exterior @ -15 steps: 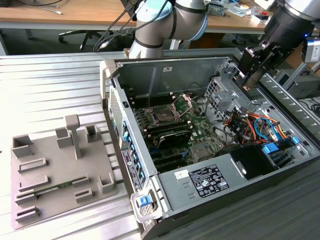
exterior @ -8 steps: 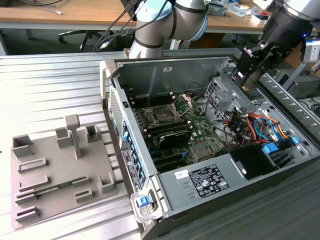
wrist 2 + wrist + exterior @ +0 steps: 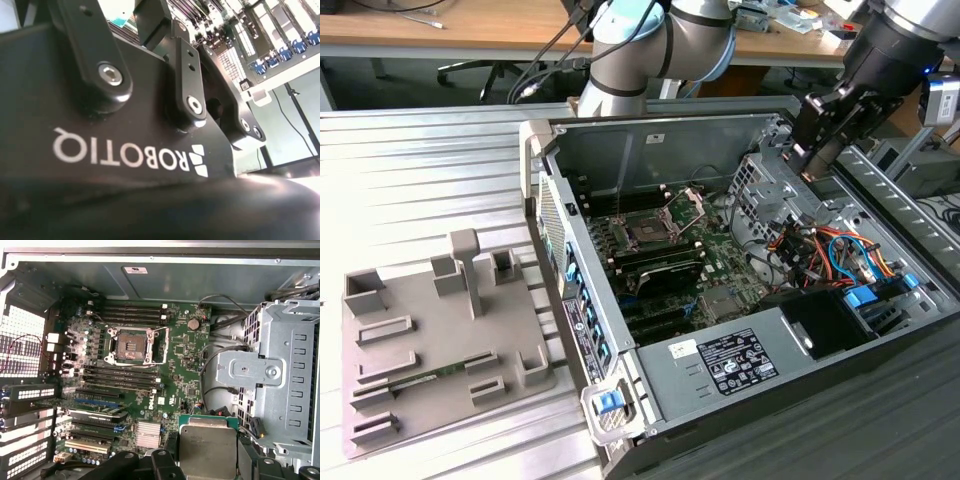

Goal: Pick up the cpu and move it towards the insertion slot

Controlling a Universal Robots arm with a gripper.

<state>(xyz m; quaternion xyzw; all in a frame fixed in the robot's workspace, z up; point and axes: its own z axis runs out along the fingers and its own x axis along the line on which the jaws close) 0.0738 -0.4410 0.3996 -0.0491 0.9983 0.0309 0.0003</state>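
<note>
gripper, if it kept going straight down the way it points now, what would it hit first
Likely the green motherboard, near the drive cage, not the insertion slot. The gripper hangs above the open case with the cpu at its tip; depth is unclear.

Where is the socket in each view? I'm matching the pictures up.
Exterior view: socket mid-board inside the case, bracket raised, to the exterior view's left of the gripper.
First wrist view: socket between two banks of memory slots, beyond the held cpu.
Second wrist view: cannot tell; the gripper body blocks most of the board.
Shared landmark: the memory slots beside the socket.
</note>
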